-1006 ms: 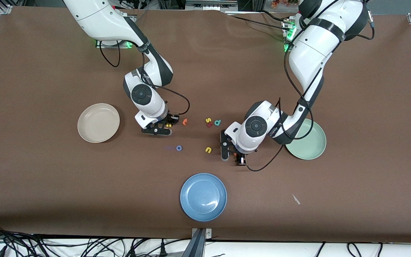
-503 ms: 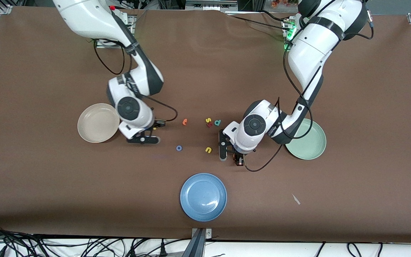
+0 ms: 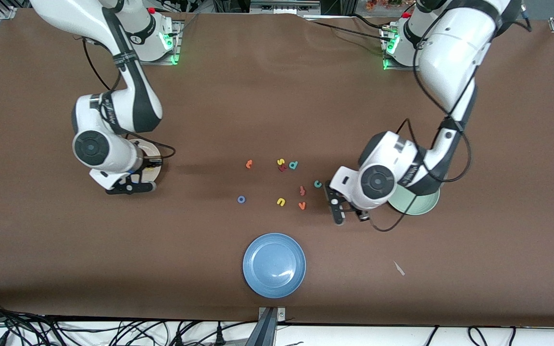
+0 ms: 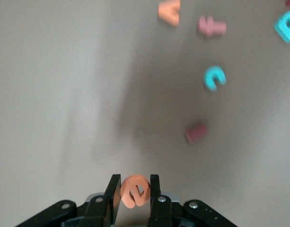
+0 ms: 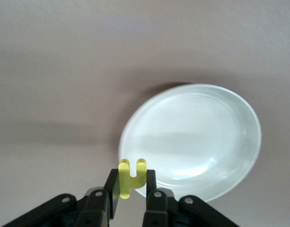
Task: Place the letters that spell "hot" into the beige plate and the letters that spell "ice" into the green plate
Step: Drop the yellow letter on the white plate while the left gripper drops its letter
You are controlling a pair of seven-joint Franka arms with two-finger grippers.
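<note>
My right gripper [image 5: 133,177] is shut on the yellow "h" [image 5: 131,179] and hangs over the rim of the beige plate [image 5: 197,132]. In the front view that arm covers most of the beige plate [image 3: 156,156]. My left gripper [image 4: 135,182] is shut on the orange "e" [image 4: 135,190], above the table beside the green plate [image 3: 419,204], which its arm partly hides. The teal "c" [image 3: 317,183] lies close to the left gripper [image 3: 350,211]. The dark red "i" [image 4: 197,133] lies between them. The blue "o" [image 3: 241,199] and orange "t" [image 3: 249,164] lie mid-table.
Other loose letters lie mid-table: yellow "s" [image 3: 281,162], teal "d" [image 3: 294,165], yellow "n" [image 3: 281,202], red-orange "f" [image 3: 302,191], orange "v" [image 3: 301,205]. A blue plate [image 3: 274,265] sits nearer the front camera.
The right arm carried the yellow "h" from the letter cluster over to the beige plate. The left gripper shut on the orange "e" and moved toward the green plate, uncovering "c", "f" and "v".
</note>
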